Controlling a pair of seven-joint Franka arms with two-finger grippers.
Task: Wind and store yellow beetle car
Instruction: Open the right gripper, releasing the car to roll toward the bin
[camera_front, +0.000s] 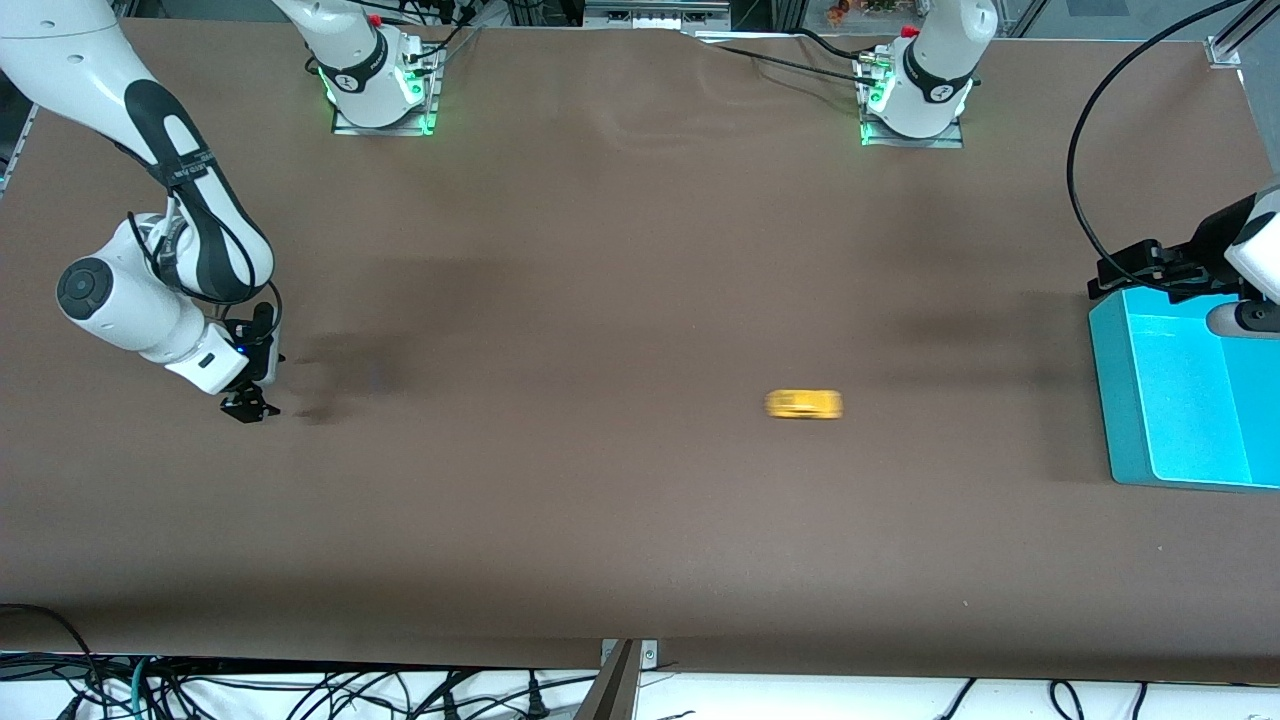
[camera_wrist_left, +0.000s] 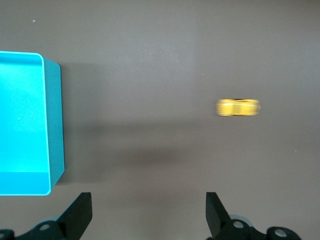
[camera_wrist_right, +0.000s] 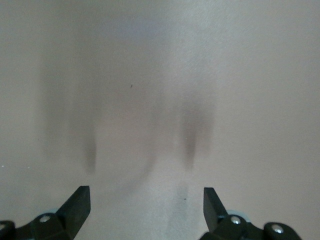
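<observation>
Spanning all of the front view, brown worktop (camera_front: 620, 250) carries everything, arm bases along its top edge. Right arm (camera_front: 170, 200) comes down at its own end of the worktop, elbow bent, wrist low. Left arm (camera_front: 1255, 250) shows only partly at the frame edge, over the bin.

Teal bin (camera_front: 1120, 400), open top, bright cyan inside, sits at the left arm's end of the worktop; nothing seen inside in the parts that show. Left wrist view has the same bin (camera_wrist_left: 55, 125) with bare worktop between it and the car.

Right pincer (camera_front: 248, 405) hangs low over bare worktop at the right arm's end, well apart from the car. Fingers spread wide, nothing between them; right wrist view shows the right pincer (camera_wrist_right: 146, 200) over bare surface with only finger shadows below. Right arm is moving.

Left pincer (camera_wrist_left: 149, 207) is up over the bin's edge toward the left arm's end, fingers wide apart, holding nothing. In the front view it is mostly cut off by the frame.

Car (camera_front: 804, 404), small and yellow, sits on the worktop between the two arms' ends, closer to the bin, nearer the front camera than both bases. Blurred in both views, details cannot be told. Car (camera_wrist_left: 238, 107) free of both pincers, well apart from the bin, not in it.
</observation>
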